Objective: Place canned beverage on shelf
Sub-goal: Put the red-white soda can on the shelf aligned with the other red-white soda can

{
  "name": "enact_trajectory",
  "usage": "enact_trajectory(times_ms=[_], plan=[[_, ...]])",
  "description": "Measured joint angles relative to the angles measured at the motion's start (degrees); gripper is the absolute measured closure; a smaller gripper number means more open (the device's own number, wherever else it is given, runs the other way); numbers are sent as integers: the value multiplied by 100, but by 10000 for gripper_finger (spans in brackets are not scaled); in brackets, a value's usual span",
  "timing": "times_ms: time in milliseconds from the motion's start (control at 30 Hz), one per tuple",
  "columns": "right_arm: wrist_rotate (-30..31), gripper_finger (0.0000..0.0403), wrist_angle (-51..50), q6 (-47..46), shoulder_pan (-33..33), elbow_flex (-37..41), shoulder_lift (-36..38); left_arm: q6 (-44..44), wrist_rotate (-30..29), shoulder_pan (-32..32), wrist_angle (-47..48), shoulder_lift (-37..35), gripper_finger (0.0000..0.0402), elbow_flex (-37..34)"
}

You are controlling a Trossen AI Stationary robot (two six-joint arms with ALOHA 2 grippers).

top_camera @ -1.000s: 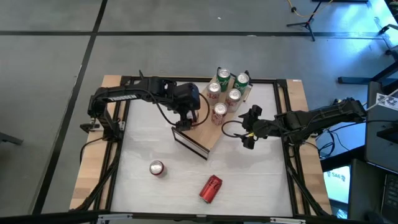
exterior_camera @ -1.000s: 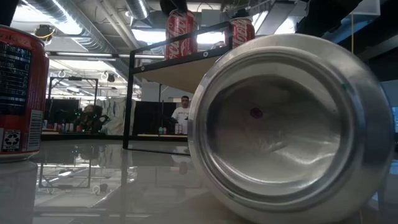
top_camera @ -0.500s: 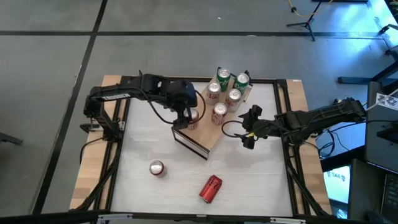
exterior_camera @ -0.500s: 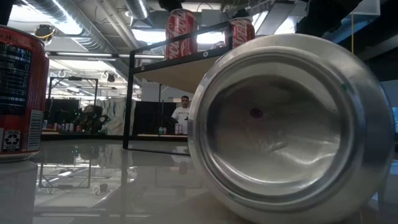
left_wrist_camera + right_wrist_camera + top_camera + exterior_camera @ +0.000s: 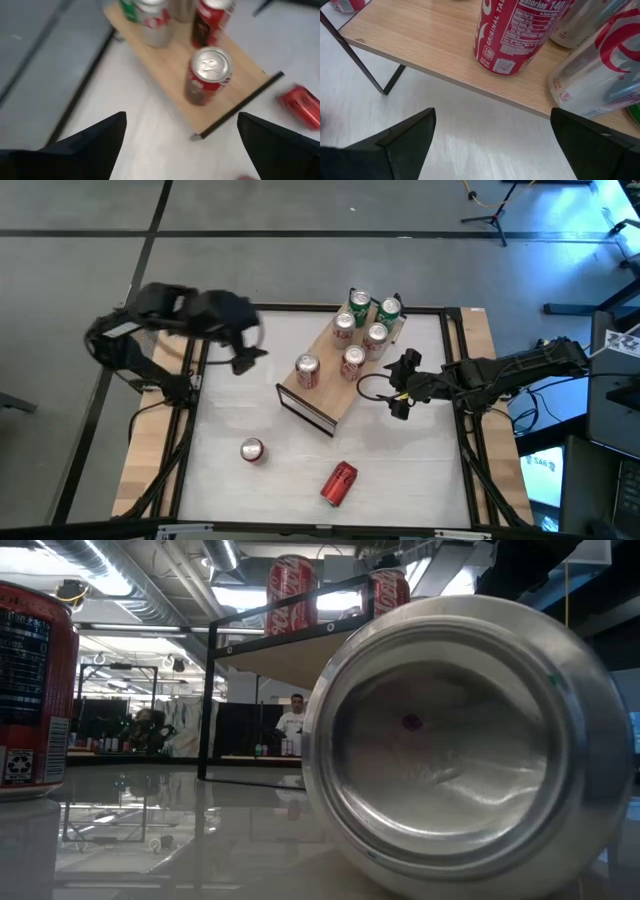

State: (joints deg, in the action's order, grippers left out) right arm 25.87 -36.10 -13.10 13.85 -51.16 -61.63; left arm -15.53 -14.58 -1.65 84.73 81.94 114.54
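Observation:
The shelf (image 5: 335,385) is a light-wood board with dark end frames, lying slantwise at the table's middle. Several cans stand on it; the nearest red can (image 5: 307,370) stands at its near-left end and also shows in the left wrist view (image 5: 207,75). My left gripper (image 5: 244,360) is open and empty, above the table's left side and away from the shelf (image 5: 160,65). My right gripper (image 5: 400,387) is open and empty beside the shelf's right long edge, facing a red can (image 5: 520,30) and a silver can (image 5: 600,65).
An upright red can (image 5: 251,450) and a red can lying on its side (image 5: 338,483) are on the table's near part. The low view has the lying can's bottom (image 5: 470,740) close in front and the upright can (image 5: 30,690) at left.
My left gripper has let go of the red can, which now stands at the shelf's near-left end. The gripper has drawn back quickly toward the table's left edge. The right arm has kept still.

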Motion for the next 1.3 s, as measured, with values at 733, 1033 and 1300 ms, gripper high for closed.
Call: enact_trajectory(times_ms=[733, 1033, 1300], plan=[[-1, 15, 7, -10, 1, 0, -4, -1093, -1873, 1606, -4067, -2011, 34, -5779], [0, 15, 7, -9, 0, 0, -7, -1093, -1782, 1606, -5408, -1527, 34, -6072], [0, 15, 7, -9, 0, 0, -9, -1097, -1769, 1606, -6023, -1013, 34, -6072]])
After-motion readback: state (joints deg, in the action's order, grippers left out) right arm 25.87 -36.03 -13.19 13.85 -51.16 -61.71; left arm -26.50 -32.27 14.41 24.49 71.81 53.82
